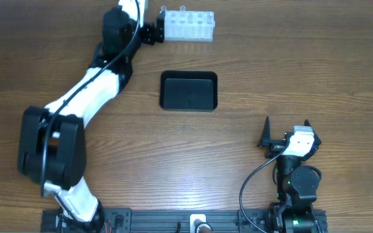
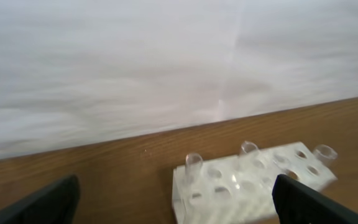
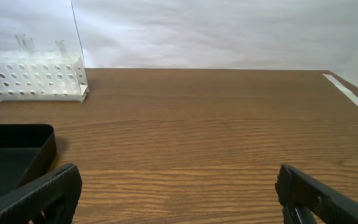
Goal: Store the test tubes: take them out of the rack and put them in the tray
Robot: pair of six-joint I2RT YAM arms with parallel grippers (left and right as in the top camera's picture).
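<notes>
Where the rack (image 1: 186, 26) of test tubes (image 2: 194, 163) stands, the left tool (image 1: 155, 33) sits just beside, fingers apart. Wooden desk (image 1: 303, 77), white wall (image 2: 166, 62) behind.

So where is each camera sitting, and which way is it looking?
Top view: fixed above the table, looking down on the rack and tray; the left claw is at the rack, the right claw near its base.
Left wrist view: on the left wrist, facing the rack, its test tubes and a white wall; own open fingers show.
Right wrist view: on the right wrist, looking across the table at rack and tray; own open fingers show.
Shared: all see the rack.
</notes>
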